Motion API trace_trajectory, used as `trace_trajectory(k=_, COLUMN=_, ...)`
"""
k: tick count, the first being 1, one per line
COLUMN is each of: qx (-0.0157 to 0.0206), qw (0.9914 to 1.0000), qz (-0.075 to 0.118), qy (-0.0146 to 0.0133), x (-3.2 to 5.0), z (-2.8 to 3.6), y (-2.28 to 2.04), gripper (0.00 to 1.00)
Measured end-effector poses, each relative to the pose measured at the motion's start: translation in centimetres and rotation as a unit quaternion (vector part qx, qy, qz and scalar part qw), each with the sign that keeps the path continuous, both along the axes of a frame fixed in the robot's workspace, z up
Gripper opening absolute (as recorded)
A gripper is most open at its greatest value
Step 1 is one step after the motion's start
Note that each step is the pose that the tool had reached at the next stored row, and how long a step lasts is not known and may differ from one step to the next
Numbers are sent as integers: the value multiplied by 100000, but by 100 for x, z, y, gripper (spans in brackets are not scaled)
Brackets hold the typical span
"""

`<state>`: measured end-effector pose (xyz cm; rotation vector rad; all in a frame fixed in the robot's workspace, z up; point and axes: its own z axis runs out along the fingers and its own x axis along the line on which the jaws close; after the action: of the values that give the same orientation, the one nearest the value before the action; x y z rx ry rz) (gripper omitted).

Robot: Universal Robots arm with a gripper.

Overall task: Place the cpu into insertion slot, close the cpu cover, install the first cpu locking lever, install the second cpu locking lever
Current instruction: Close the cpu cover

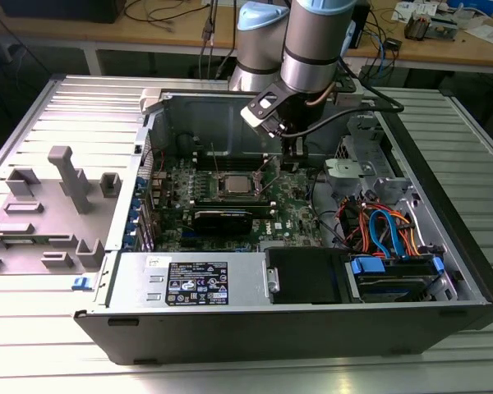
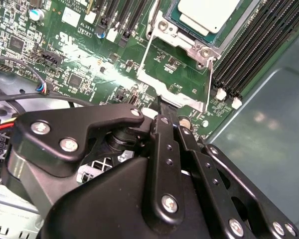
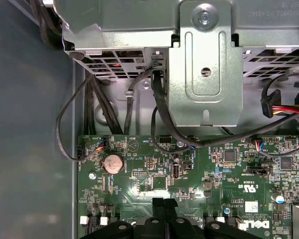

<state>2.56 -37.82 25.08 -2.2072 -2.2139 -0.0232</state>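
Note:
The cpu point(image 2: 209, 12), pale silver on top, lies in the insertion slot point(image 2: 164, 25) on the green board; in the exterior view the cpu point(image 1: 237, 184) sits mid-board inside the open computer case. The cpu cover point(image 2: 184, 99), a thin silvery frame with a large window, is swung open away from the slot, and the green board shows through its window. My gripper point(image 2: 162, 107) is shut, its black tips right at the cover's free edge with nothing seen between them. The exterior view has the gripper point(image 1: 289, 156) just to the right of the slot. The gripper's tips point(image 3: 164, 204) hover over the board in the first wrist view.
Long black memory slots point(image 2: 244, 55) flank the socket. A black expansion card point(image 1: 222, 220) lies in front of it. A metal drive bracket point(image 3: 204, 74) and loose cables point(image 1: 378, 226) crowd the exterior view's right. The power supply point(image 1: 189, 283) fills the front. A grey fixture point(image 1: 66, 189) stands outside the case.

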Motion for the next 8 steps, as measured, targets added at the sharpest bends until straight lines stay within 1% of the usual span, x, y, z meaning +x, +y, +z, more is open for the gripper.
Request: trace_trajectory(k=8, qx=-4, qw=100000, qz=5, qy=10, x=0, z=0, y=0, gripper=11)
